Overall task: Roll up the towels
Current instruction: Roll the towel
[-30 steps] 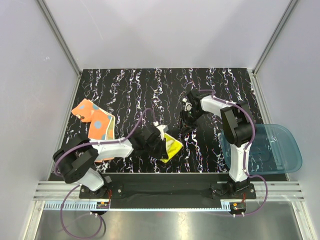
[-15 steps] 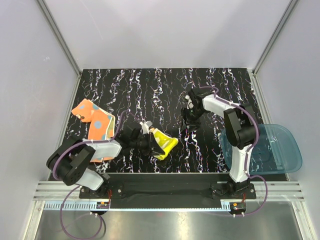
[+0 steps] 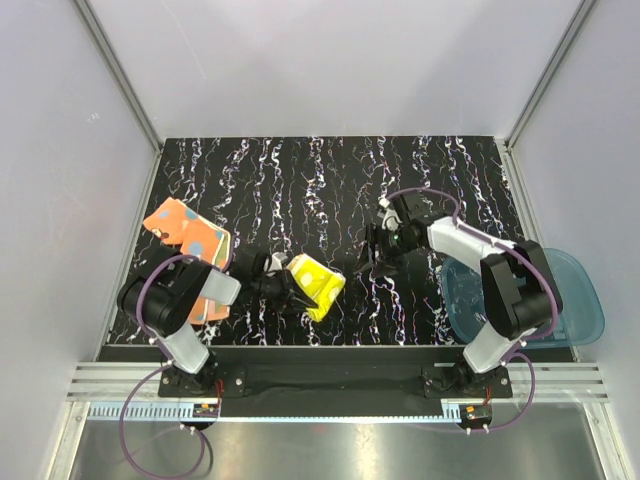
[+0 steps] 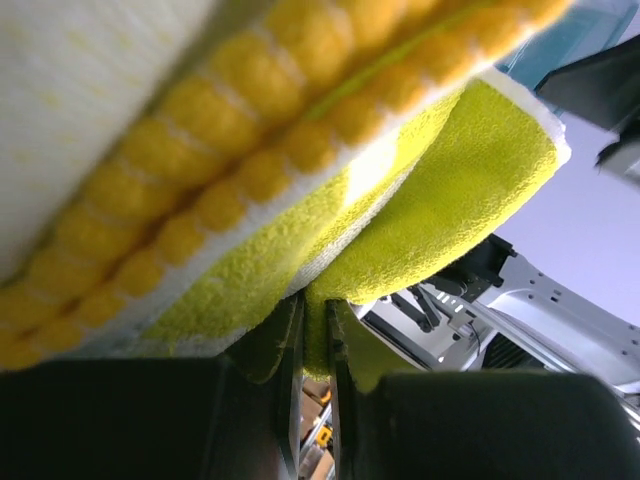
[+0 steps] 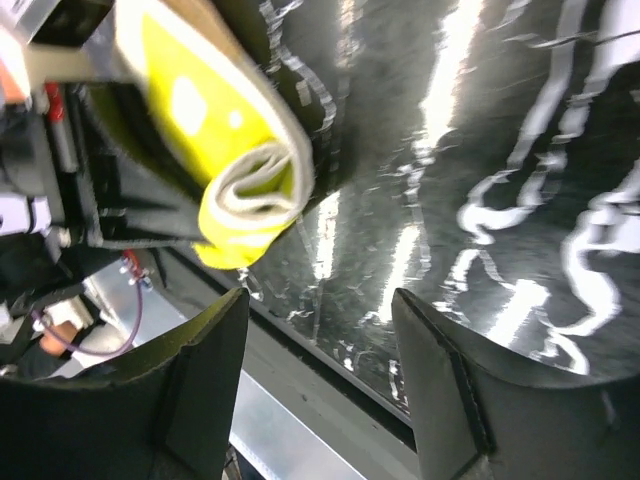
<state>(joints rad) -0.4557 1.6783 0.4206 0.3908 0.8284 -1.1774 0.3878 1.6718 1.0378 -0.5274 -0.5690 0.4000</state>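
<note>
One yellow towel [image 3: 315, 283] pinched in left hand [image 3: 285, 287].

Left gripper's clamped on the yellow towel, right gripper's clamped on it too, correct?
Half right. The left gripper is shut on the yellow towel, but the right gripper is open and holds nothing; its wrist view shows the fingers spread clear of the towel.

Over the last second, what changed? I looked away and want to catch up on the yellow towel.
The left gripper, jaws shut on the yellow towel, pulled it back leftward toward its base as the arm folded in. The right gripper swung nearer and toward the towel, its jaws spreading with nothing between them. The polka-dot towel and the blue tray stayed put.
</note>
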